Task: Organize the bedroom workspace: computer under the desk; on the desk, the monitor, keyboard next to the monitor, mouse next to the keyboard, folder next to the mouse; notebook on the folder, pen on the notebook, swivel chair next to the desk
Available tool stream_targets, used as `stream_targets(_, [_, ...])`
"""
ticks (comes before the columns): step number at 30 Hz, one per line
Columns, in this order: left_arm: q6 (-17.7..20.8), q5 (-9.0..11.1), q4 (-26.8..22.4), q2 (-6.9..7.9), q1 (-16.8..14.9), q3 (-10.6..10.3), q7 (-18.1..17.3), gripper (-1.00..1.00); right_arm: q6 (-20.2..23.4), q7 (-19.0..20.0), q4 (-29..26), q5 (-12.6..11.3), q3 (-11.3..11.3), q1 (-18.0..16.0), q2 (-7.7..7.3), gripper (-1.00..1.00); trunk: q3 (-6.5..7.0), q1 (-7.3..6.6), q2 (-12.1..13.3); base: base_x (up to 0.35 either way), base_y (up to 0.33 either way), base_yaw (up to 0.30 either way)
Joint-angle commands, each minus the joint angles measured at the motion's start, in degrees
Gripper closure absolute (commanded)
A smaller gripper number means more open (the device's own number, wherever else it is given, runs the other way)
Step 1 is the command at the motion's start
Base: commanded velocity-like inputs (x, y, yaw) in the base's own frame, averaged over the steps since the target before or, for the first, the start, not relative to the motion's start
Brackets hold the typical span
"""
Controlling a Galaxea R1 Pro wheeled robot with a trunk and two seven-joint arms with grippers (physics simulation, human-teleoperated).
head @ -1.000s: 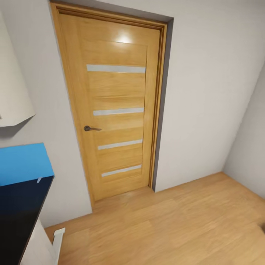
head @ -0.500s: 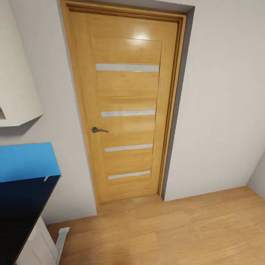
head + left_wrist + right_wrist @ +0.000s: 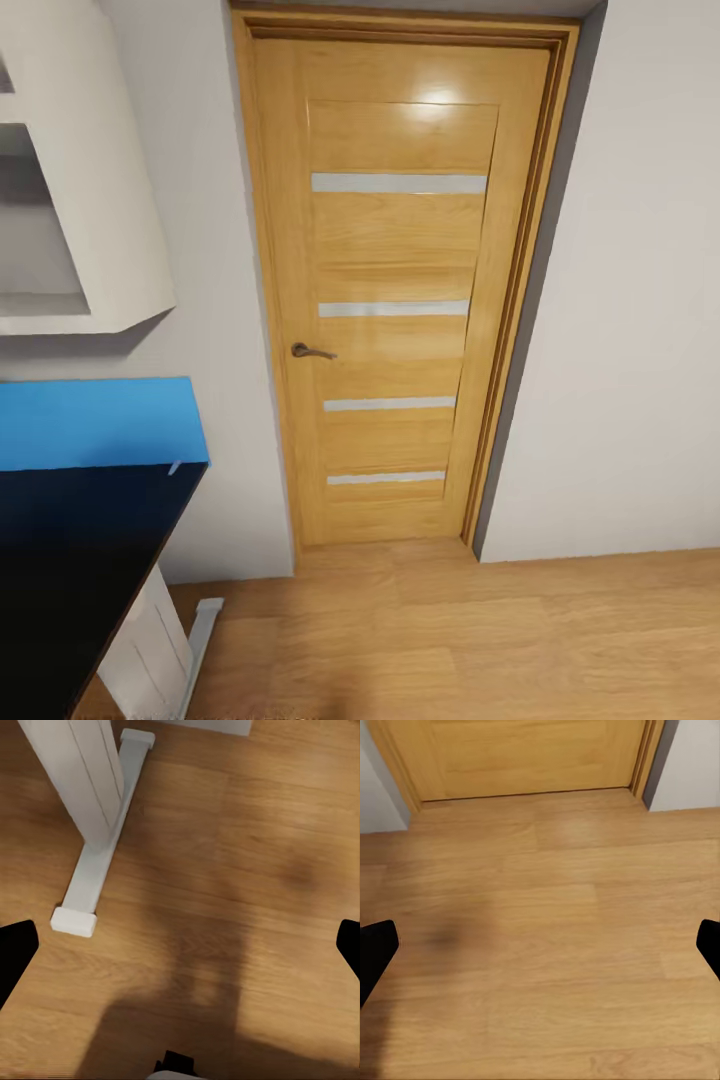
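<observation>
The desk (image 3: 70,570), with its glossy black top, fills the lower left of the head view. A bright blue upright panel stands along its far edge against the wall. The desk's white leg (image 3: 150,650) stands on a white foot bar (image 3: 200,630). In the left wrist view, my left gripper (image 3: 180,952) hangs open over the oak floor near that white leg (image 3: 82,787), with nothing between its black fingertips (image 3: 15,952). Over bare floor in front of the door, my right gripper (image 3: 540,945) is open and empty too.
A shut light wooden door (image 3: 400,300) with a dark handle (image 3: 310,351) faces me. A white wall shelf unit (image 3: 100,200) hangs above the desk's end. Oak plank floor (image 3: 500,640) stretches from the door to the right, bounded by pale grey walls (image 3: 640,300).
The head view has swung left, so the door sits further right in the picture. More of the desk, the blue panel and the white shelf unit shows. Nothing itself has moved.
</observation>
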Motion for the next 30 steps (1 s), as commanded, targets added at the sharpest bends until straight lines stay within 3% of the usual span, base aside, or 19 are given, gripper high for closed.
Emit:
stream_targets(1, [-0.11, 0.29, -0.03, 0.0, -0.01, -0.08, 0.02, -1.0, -0.37, -0.08, 0.03, 0.09, 0.03, -0.03, 0.0, -1.0, -0.07, 0.01, -0.05, 0.001, -0.001, 0.28])
stream_targets(10, [0.15, 0.3, -0.03, 0.05, -0.01, 0.03, 0.05, -1.0, -4.78, -0.17, 0.89, 0.17, 0.04, -0.03, 0.0, -1.0, -0.07, 0.01, -0.05, -0.099, -0.101, 0.281])
stream_targets(16, [0.14, 0.36, -0.03, 0.09, -0.01, 0.12, 0.08, -1.0, -4.99, -0.18, 1.17, 0.17, 0.06, -0.03, 0.0, -1.0, -0.07, 0.01, -0.05, -0.212, -0.208, 0.283])
stream_targets(30, [-0.41, 0.55, 3.98, 0.16, -0.01, 0.36, 0.23, -1.0, -5.0, -0.14, 1.27, 0.14, 0.02, -0.01, -0.01, -1.0, -0.1, 0.01, -0.05, -0.013, -0.009, 0.281])
